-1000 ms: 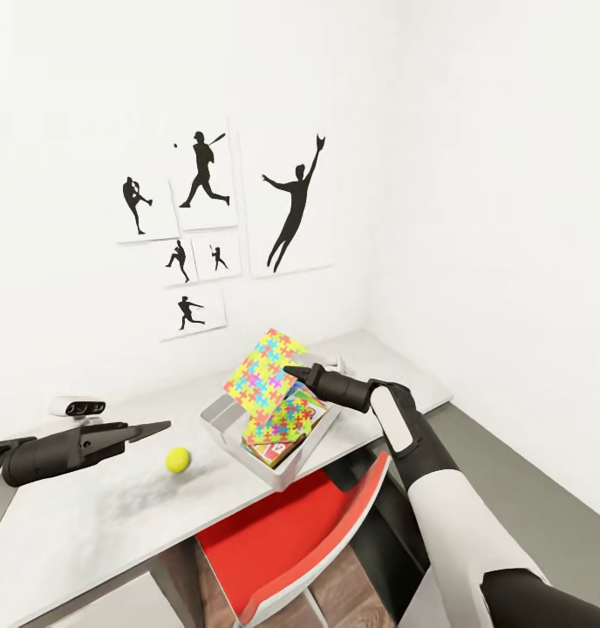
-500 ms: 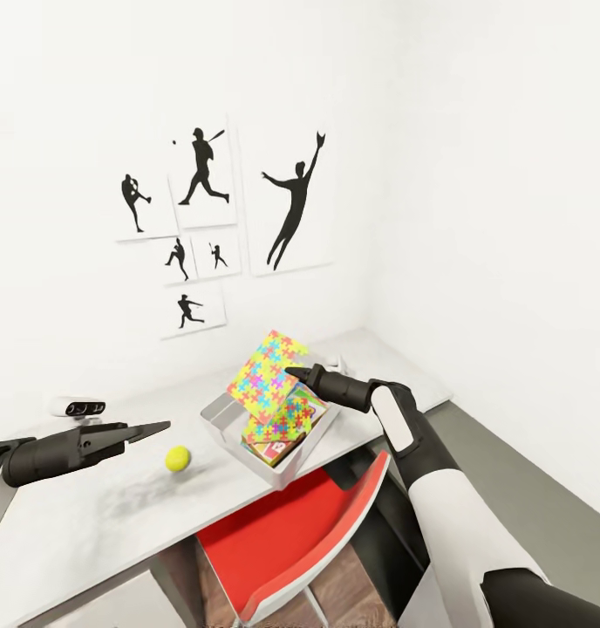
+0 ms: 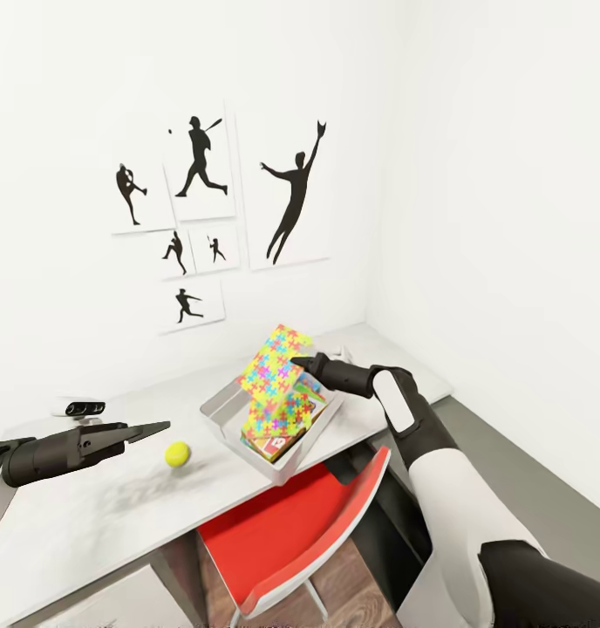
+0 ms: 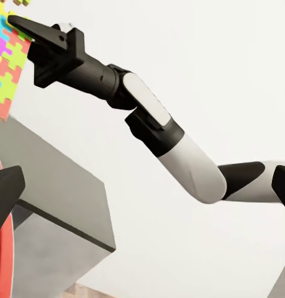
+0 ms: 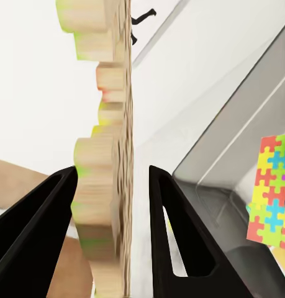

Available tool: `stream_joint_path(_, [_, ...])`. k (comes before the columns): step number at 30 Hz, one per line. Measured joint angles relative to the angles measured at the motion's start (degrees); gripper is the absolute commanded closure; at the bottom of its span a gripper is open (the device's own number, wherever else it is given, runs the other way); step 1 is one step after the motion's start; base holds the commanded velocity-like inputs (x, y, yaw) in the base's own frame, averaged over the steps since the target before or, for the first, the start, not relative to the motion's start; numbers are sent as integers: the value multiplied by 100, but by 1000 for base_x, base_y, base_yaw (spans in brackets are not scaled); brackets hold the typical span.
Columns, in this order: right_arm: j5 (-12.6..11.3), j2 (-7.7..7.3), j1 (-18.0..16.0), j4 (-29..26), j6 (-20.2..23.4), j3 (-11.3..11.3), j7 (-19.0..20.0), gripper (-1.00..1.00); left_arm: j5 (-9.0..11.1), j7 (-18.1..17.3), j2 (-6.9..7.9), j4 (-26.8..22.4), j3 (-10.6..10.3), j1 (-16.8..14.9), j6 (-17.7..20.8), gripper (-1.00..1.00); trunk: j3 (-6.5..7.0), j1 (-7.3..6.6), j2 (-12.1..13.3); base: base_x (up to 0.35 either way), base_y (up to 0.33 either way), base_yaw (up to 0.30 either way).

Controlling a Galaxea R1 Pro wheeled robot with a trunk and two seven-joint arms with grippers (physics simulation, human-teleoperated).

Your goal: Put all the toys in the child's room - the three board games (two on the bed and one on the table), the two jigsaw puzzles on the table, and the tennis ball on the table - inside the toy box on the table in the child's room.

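Held puzzle: I have one jigsaw puzzle [image 3: 278, 365] standing nearly on edge over the toy box [image 3: 223, 417], tilted so it can slide in beside what is already there.
Right pincer [image 3: 296, 361]: its fingers straddle the slab's edge; in the right wrist view one finger touches the wood and a gap shows at the other, so I judge the hold loose or just letting go.
Toy box contents: a second jigsaw puzzle [image 3: 281, 412] lies on top of a printed board game [image 3: 274, 447].
Tennis ball [image 3: 178, 453]: on the tabletop [image 3: 91, 515] just beside the box, not yet put away.
Left pincer [image 3: 156, 426]: hovers above the tabletop near the ball, holding nothing; I cannot tell how far apart its fingers are.
Next, as I judge it: drop the slab, then fetch the ball.
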Motion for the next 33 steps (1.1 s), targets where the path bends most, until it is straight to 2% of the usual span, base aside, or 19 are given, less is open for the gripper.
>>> stream_joint_path(5, [1,0,-222,366,27,-104,-9,100,0,0,0,2,0,0,3,-100,-46,0,0,0,0,0])
stream_joint_path(8, [-9,-1,-435,796,39,-232,-11,100,0,0,0,2,0,0,4,-100,-73,0,0,0,0,0])
stream_joint_path(11, [-26,0,-506,922,139,-286,-12,100,0,0,1,2,0,0,5,-100,-100,0,0,0,0,0])
stream_joint_path(15, [-54,3,-545,976,502,-429,-24,100,0,0,0,2,0,0,5,-100,-137,0,0,0,0,0])
stream_joint_path(21, [-70,6,-550,991,743,-706,-32,100,0,0,4,2,5,0,5,-100,-192,0,0,0,0,0])
stream_joint_path(33, [-63,7,-543,1010,906,-761,-82,100,0,0,7,3,23,0,5,-100,-301,0,-1,0,0,0])
